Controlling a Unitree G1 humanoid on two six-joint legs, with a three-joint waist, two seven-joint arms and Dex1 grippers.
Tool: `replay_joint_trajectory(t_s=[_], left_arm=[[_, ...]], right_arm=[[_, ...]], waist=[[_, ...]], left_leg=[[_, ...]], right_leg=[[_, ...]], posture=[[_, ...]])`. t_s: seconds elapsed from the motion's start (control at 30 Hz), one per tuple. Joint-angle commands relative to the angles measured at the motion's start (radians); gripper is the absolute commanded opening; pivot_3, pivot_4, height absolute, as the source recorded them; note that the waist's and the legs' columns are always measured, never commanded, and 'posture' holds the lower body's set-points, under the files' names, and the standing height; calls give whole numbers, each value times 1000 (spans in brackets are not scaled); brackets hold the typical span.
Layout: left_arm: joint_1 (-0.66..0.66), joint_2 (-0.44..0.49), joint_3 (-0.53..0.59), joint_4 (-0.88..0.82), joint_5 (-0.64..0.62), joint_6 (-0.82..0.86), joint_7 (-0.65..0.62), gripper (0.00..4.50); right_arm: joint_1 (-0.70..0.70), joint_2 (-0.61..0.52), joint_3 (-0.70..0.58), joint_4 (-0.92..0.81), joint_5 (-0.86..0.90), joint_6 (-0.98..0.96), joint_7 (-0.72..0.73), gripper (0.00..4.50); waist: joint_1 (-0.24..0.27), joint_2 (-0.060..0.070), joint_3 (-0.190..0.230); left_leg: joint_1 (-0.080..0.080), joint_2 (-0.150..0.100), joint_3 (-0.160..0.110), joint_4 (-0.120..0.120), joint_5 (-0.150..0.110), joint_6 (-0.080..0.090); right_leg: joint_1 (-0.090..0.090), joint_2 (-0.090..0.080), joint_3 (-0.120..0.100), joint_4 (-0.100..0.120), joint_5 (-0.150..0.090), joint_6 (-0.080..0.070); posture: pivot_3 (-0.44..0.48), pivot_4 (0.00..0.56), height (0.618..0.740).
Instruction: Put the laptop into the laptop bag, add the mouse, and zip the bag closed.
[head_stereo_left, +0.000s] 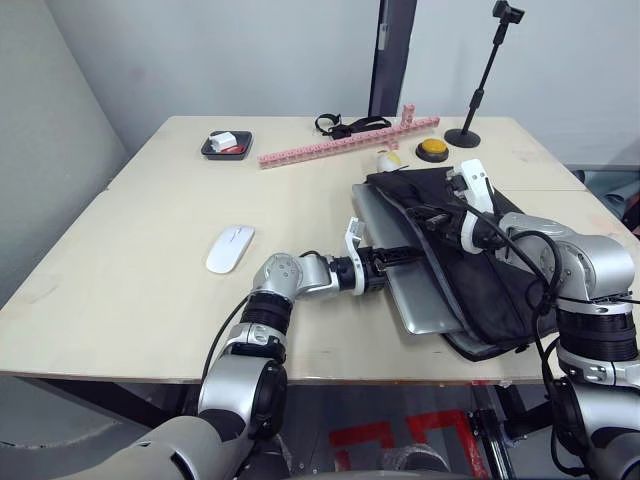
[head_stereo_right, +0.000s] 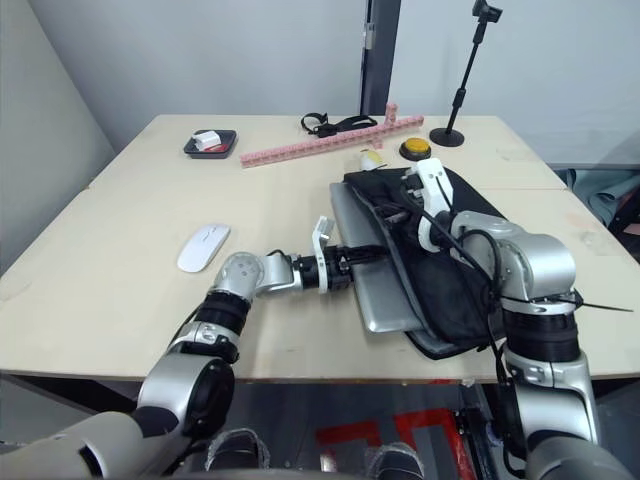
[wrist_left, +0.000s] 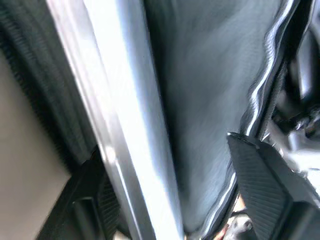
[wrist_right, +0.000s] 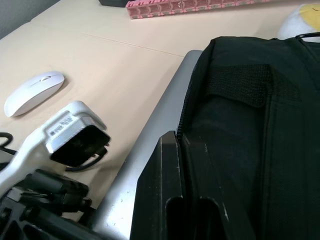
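Note:
The silver-grey laptop (head_stereo_left: 420, 290) lies on the right of the table, its right part inside the open black laptop bag (head_stereo_left: 490, 280). My left gripper (head_stereo_left: 400, 257) reaches in from the left; in the left wrist view one finger (wrist_left: 265, 190) lies over the lid and the other under the laptop's (wrist_left: 130, 115) edge, the gripper part open. My right gripper (head_stereo_left: 440, 215) is shut on the bag's upper flap (wrist_right: 235, 100) at the opening, fabric pinched between its fingers (wrist_right: 167, 165). The white mouse (head_stereo_left: 230, 248) rests on bare table left of my left arm.
At the back stand a black tray (head_stereo_left: 226, 144) with small items, a long pink strip (head_stereo_left: 345, 142), a black strap (head_stereo_left: 345, 125), a yellow button (head_stereo_left: 432, 150), a white lump with orange (head_stereo_left: 388, 159) and a camera stand (head_stereo_left: 463, 137). The bag's near corner lies at the table's front edge.

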Motion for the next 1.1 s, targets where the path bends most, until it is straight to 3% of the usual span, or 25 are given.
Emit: replay_joint_trajectory(t_s=[0.03,0.57,0.67,0.87,1.1], left_arm=[[3,2,18,-114,-33,37,-31,3109],[92,16,72,-259,-38,133,14,3109],[95,13,73,-258,-31,131,12,2365],[96,8,64,-259,-27,127,5,218],[61,-9,66,-227,-21,129,13,149]], right_arm=[[-9,-22,-32,-11,11,-30,8,0],[2,-49,-46,-19,32,-26,8,0],[0,-49,-41,-15,32,-28,11,0],[-4,-48,-33,-15,33,-31,15,0],[-11,-24,-37,-36,57,-10,8,0]], waist=[[0,0,0],[1,0,0],[2,0,0],[0,0,0],[1,0,0]], left_leg=[[0,0,0,0,0,0],[0,0,0,0,0,0],[0,0,0,1,0,0],[0,0,0,0,0,0],[0,0,0,0,0,0]], right_leg=[[0,0,0,0,0,0],[0,0,0,0,-1,-2],[0,0,0,0,-1,-2],[0,0,0,0,-1,-2],[0,0,0,0,-1,-2]], posture=[[0,150,740],[0,150,740],[0,150,740],[0,150,740],[0,150,740]])
